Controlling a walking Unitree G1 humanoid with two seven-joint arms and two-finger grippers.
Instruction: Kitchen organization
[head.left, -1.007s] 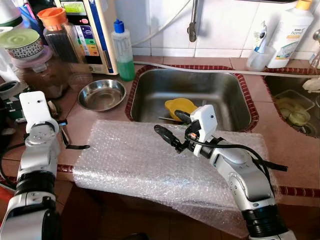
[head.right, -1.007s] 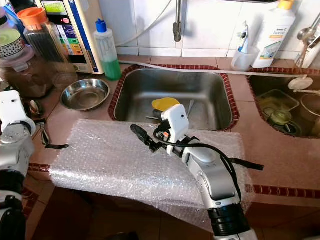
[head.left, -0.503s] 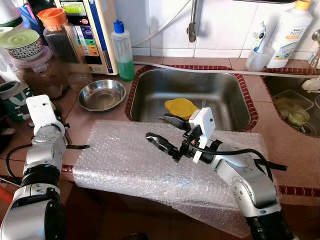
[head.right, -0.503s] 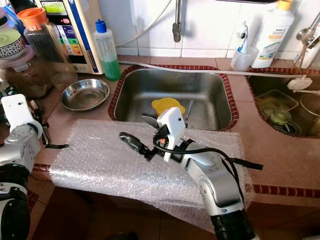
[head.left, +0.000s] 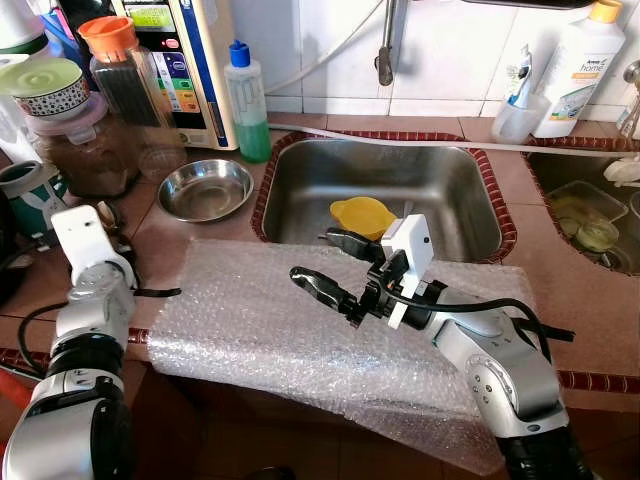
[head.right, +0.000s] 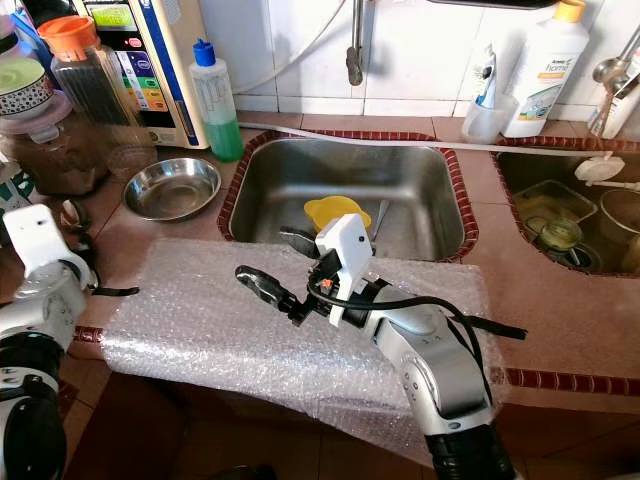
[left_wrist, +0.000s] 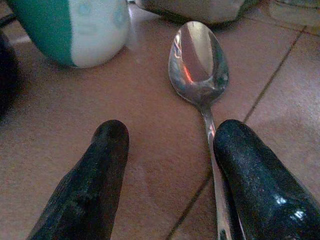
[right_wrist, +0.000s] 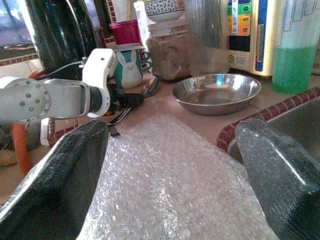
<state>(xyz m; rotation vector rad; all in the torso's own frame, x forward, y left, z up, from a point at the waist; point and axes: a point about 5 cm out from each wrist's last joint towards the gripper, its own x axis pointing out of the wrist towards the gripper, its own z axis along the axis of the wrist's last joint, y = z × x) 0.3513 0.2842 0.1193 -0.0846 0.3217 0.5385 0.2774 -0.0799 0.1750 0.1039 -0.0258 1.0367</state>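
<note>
Left eye view: since a second ago the right gripper (head.left: 338, 266) has swung left and spread its jaws, so it now hovers wide open over the far part of the bubble wrap (head.left: 260, 320), holding nothing. The left gripper has dropped low over the far-left counter (head.left: 150, 250). I judge the left arm is closing in on the left-side clutter, with the spoon the likely first pick.

Right eye view: the same scene; the steel bowl (head.right: 172, 187) sits just left of the sink (head.right: 440, 190), and a yellow cup (head.right: 332, 211) lies in the sink.

Left wrist view: the left gripper (left_wrist: 167, 150) is open and low over the counter. The spoon (left_wrist: 199, 62) lies between the fingers, its handle touching or just beside one finger (left_wrist: 260, 175); not gripped yet.

Right wrist view: wide-open fingers (right_wrist: 55, 175) frame the wrap, with the bowl beyond.
</note>
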